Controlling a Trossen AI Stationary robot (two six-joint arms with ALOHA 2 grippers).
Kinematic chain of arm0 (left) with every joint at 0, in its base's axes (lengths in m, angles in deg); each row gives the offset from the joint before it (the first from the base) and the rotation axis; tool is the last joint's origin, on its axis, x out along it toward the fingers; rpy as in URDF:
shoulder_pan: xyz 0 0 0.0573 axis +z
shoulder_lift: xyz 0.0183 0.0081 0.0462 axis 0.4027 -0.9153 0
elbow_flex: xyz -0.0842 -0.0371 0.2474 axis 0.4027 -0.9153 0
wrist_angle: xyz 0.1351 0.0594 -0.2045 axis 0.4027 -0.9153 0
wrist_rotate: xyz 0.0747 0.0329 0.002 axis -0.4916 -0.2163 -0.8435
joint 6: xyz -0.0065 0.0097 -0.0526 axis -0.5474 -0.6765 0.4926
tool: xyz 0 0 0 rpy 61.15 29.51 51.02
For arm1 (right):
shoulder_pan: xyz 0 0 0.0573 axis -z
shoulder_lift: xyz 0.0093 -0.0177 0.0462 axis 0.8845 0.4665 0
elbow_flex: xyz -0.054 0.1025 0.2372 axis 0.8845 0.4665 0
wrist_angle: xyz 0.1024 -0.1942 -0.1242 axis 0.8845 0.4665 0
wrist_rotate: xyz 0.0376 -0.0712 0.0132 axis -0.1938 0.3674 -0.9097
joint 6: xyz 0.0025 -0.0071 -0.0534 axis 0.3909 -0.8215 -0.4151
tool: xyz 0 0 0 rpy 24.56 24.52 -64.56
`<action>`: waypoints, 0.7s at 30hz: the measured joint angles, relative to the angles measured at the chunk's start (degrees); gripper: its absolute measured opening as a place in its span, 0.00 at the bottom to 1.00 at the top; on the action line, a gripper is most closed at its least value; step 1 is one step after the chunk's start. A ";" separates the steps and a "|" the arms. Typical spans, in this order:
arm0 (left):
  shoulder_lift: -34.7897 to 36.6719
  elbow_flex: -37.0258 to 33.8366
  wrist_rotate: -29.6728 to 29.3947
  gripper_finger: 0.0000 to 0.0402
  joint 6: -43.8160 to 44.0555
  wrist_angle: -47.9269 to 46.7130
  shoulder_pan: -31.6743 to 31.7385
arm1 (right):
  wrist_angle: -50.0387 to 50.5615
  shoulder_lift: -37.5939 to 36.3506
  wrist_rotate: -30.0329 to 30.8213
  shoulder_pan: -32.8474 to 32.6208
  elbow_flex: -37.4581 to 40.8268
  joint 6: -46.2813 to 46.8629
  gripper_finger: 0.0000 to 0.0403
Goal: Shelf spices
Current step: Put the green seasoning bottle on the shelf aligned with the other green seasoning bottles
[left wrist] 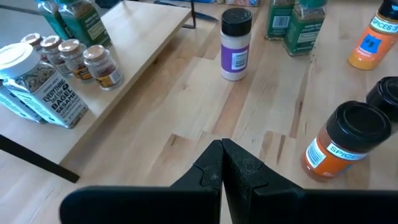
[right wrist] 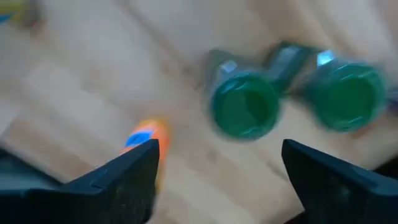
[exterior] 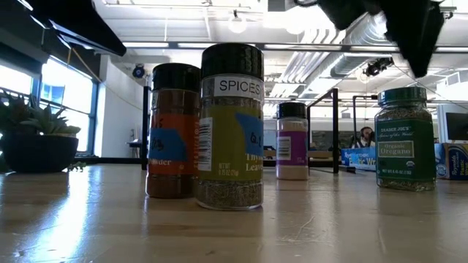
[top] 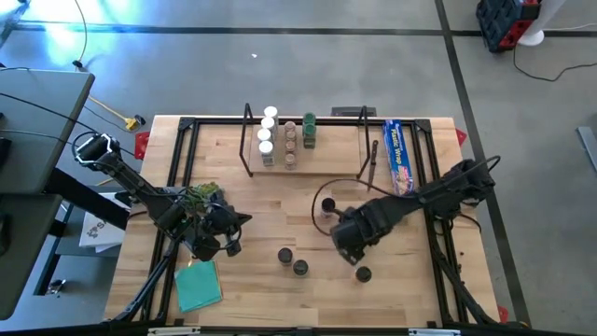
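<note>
With its fingers spread wide, the right gripper (right wrist: 214, 162) hovers above two green-lidded clear spice jars (right wrist: 244, 104), probably still on the table short of the low light-wood shelf (top: 317, 163), so it should centre over one lid before descending, while the left gripper (left wrist: 221, 163), fingers pressed together, waits nearby.

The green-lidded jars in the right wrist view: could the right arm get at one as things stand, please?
Probably yes. The right gripper is open and the green-lidded jars stand just ahead of its fingers, nothing between; being close together, one may get nudged.
</note>
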 joint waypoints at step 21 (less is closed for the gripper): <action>0.00 0.00 0.80 0.00 0.02 0.06 -0.39 | -10.30 0.36 1.15 2.62 9.61 2.51 0.82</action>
